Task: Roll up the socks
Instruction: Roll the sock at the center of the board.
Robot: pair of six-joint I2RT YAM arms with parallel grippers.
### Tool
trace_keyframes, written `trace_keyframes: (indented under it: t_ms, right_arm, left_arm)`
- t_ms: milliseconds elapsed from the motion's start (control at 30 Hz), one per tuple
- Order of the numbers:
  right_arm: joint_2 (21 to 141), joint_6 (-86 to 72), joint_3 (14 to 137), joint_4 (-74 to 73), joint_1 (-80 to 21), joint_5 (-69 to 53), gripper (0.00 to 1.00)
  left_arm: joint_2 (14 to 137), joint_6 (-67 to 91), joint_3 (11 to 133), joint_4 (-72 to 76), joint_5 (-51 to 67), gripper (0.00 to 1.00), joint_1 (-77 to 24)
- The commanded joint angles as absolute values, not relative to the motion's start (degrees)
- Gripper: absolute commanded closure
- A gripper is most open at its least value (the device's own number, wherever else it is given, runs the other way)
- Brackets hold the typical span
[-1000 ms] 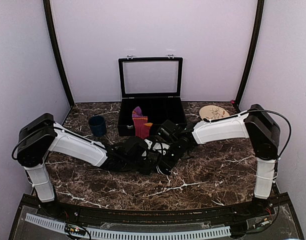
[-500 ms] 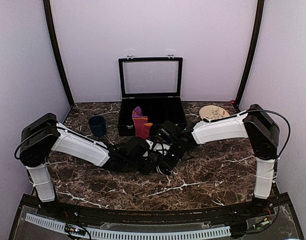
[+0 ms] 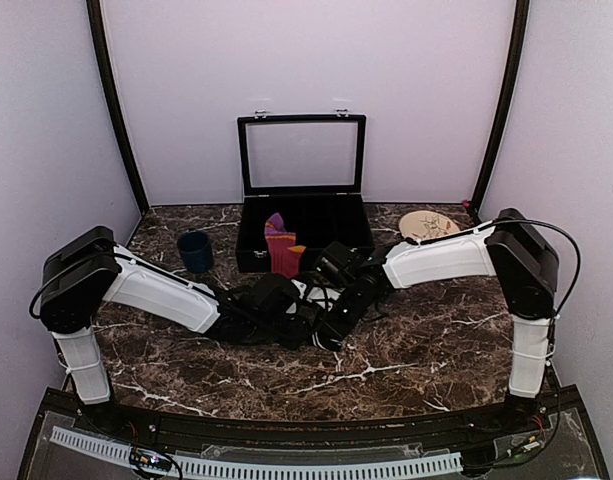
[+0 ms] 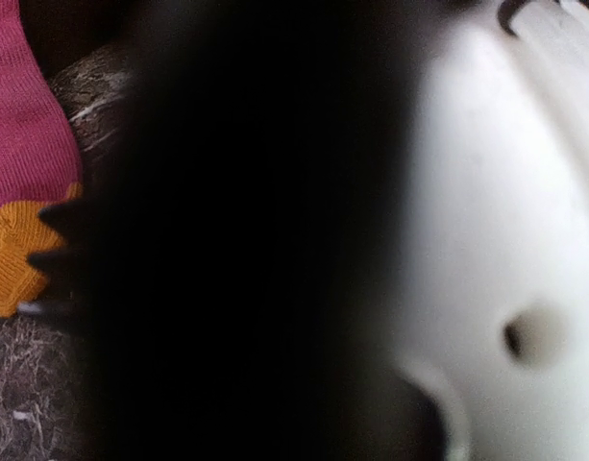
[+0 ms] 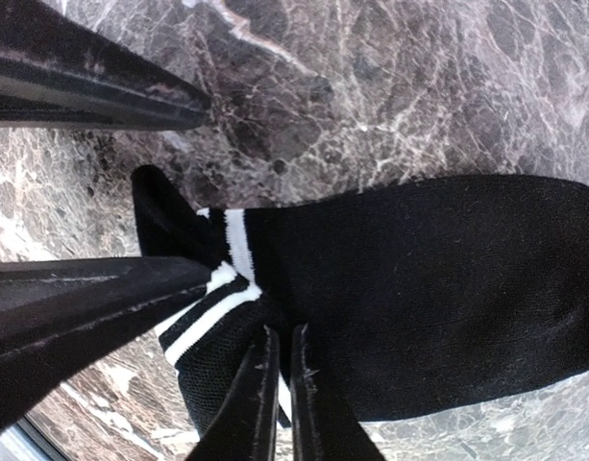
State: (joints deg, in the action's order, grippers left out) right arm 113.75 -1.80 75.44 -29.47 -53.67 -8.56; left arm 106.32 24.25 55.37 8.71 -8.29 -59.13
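right gripper [image 5: 282, 338]: nearly closed, pinching black white-striped sock [image 5: 419, 288] at its cuff, mid-table | left gripper [image 5: 209, 182]: fingers apart astride the cuff's tip | maroon sock [image 3: 279, 250]: farther, against black case [image 3: 250, 258] front | blue cup [image 3: 196, 251]: far left

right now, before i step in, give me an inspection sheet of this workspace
surface: dark marble table, no spills seen
job's things: black sock with white stripes lying on the table; maroon sock up against the front of the black box; neither looks rolled
clutter: blue cup upright, back left; tan round plate, back right
grippers: right gripper fingers pinched on the black sock's cuff; left gripper fingers apart beside that cuff
cables: black cable looping off the right arm
surroundings: lilac walls, black corner poles
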Motion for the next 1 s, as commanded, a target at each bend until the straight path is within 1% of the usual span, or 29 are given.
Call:
trace_keyframes:
  t_ms: [0,233,433,967]
  right_arm:
    - [115.08,-3.6,77.61,-28.8,-53.97,-8.03,0.9]
    - [116.07,-5.62,78.97,-30.92,-53.97,-5.65,0.84]
    - [116.85,-7.03,79.87,-32.34,-53.81,-4.19,0.81]
    - [117.42,-9.87,80.55,-34.01,-52.45,-2.95,0.81]
  left_arm:
    - [107.71,25.28,54.82,5.59,-6.19,0.67,-59.41]
    - [107.75,25.66,54.49,6.24,-5.32,0.67,-59.41]
    - [107.67,26.0,53.95,6.48,-5.04,0.67,-59.44]
    - [107.13,27.63,51.88,8.48,-5.43,0.7,-59.5]
